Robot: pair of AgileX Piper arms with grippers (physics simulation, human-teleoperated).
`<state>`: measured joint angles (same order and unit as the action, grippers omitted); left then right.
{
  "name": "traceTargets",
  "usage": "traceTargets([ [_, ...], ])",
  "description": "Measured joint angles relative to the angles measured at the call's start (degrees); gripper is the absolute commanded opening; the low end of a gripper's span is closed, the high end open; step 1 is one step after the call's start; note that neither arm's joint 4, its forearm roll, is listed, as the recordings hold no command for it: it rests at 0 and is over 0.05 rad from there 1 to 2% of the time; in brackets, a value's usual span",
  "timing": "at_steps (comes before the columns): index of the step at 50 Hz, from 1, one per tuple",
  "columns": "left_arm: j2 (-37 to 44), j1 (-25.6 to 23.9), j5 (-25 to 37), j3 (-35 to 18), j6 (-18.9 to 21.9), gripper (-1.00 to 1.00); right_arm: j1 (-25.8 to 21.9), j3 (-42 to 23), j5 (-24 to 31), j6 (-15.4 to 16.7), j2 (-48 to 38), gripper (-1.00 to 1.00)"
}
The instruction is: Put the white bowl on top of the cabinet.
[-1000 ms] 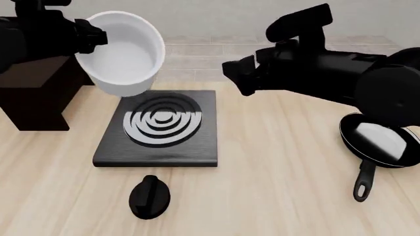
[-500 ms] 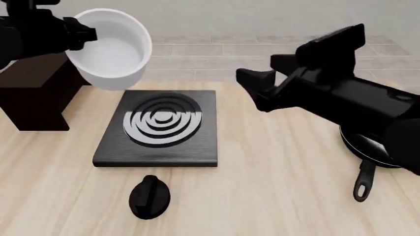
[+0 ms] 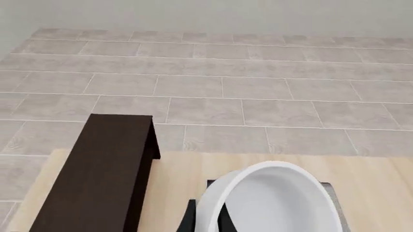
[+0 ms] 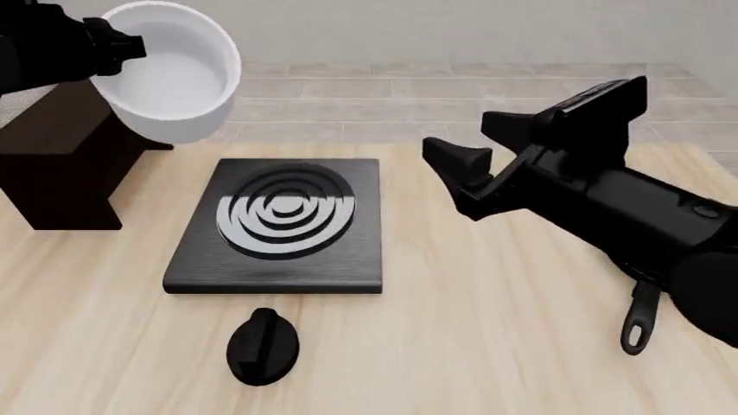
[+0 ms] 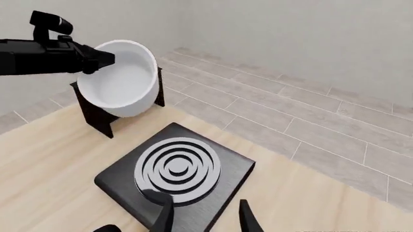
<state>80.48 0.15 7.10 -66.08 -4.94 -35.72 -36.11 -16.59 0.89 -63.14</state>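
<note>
white bowl (image 4: 171, 82) — empty, left tool (image 4: 116, 45) gripping

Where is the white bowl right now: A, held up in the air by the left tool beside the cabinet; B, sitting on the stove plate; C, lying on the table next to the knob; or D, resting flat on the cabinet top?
A: the left tool grips the rim of the white bowl, tilted and lifted clear of the stove plate, not yet set on the cabinet.

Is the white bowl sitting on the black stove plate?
No, the white bowl is up in the air, held by the left gripper, and the stove plate has nothing on it.
</note>
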Motion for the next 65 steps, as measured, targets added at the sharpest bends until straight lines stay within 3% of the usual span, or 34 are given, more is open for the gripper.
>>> traceTargets([
  [65,6.5,11.0,-0.7,-8.8,-2.6,-1.00,-0.3,1.4,-5.7,1.4,-6.6,1.00],
])
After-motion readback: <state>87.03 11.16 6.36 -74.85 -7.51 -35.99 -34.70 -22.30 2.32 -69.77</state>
